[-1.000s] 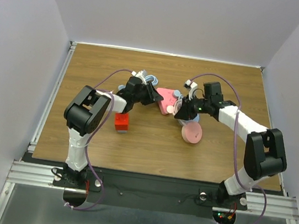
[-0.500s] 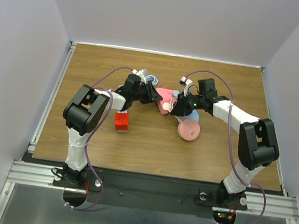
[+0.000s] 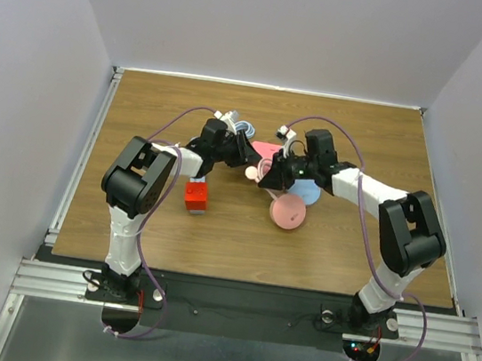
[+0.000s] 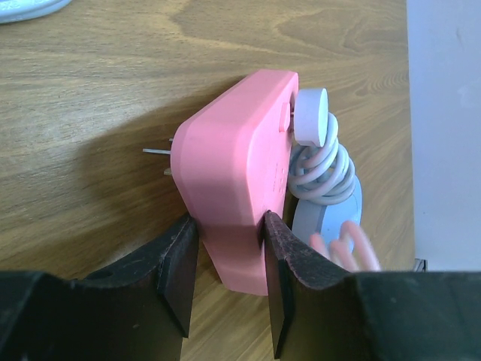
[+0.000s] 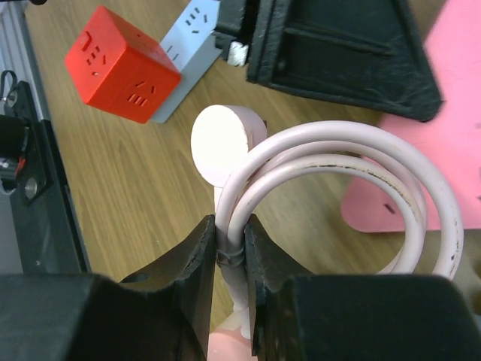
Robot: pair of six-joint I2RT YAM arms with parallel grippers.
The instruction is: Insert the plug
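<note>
Since a second ago the right arm has swung in toward 9 o'clock, dragging the pink disc (image 3: pixel 288 212) with it across the table (image 3: pixel 169 242), so both grippers now meet just off the table centre toward 12 o'clock. The pink plug (image 4: pixel 233 158) is there, stood on edge and clamped across its two flat sides by the left gripper (image 4: pixel 229 226), whose fingers press on it from either side. Its prongs (image 4: pixel 156 151) stick out bare toward 9 o'clock in the left wrist view. Whether the body is clear of the wood cannot be told. The right gripper (image 5: pixel 228 233) has its fingers nipped on a loop of the pale coiled cable (image 5: pixel 331 134), which seems to run from the pink disc. Candidate sockets are the red cube (image 5: pixel 120 66) at about 8 o'clock of the plug in the top view, and the white power strip (image 5: pixel 188 41) just behind the left gripper. In my judgement the plug is a light, rigid plastic shell with smooth faces that could twist in the grip under insertion load. The present hold, on the flats behind the prongs, is the sound one. The prongs look thin and liable to bend if presented askew. The cable is springy and will tug sideways unless kept slack.
</note>
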